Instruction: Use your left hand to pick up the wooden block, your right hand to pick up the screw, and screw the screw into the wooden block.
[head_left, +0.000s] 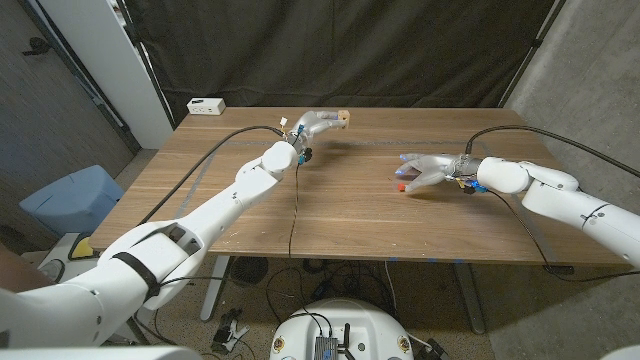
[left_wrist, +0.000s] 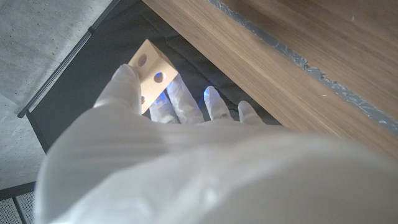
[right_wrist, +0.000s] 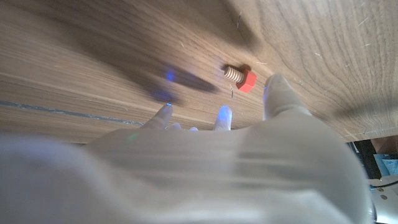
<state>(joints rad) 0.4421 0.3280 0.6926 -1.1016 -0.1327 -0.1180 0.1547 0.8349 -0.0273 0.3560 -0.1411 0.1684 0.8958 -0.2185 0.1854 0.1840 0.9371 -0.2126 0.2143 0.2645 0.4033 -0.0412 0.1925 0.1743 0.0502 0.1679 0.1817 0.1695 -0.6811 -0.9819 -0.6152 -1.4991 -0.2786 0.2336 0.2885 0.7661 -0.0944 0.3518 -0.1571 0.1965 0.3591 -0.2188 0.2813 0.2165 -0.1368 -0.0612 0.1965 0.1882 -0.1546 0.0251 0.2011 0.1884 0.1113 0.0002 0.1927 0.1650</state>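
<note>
Progress approx. a third: left robot hand (head_left: 318, 123) already grips the wooden block (head_left: 342, 117), lifted clear of the table (head_left: 350, 215) near the far edge, left of centre. In the left wrist view the block (left_wrist: 151, 73) sits between thumb and fingers (left_wrist: 180, 102), holed face showing.

Right robot hand (head_left: 425, 172) is spread, fingers apart, holding nothing; it hovers over the screw (head_left: 400, 186) towards the right side of the table, mid-depth. Screw not picked up yet: right wrist view shows it lying on its side on the wood, just beyond the fingertips (right_wrist: 277, 93), no contact I can make out.

Left to do: grasp screw, bring to block, thread in.

Screw (right_wrist: 240, 76): red hex head, pale ribbed shank, short. Block: pale wood, several round holes.
</note>
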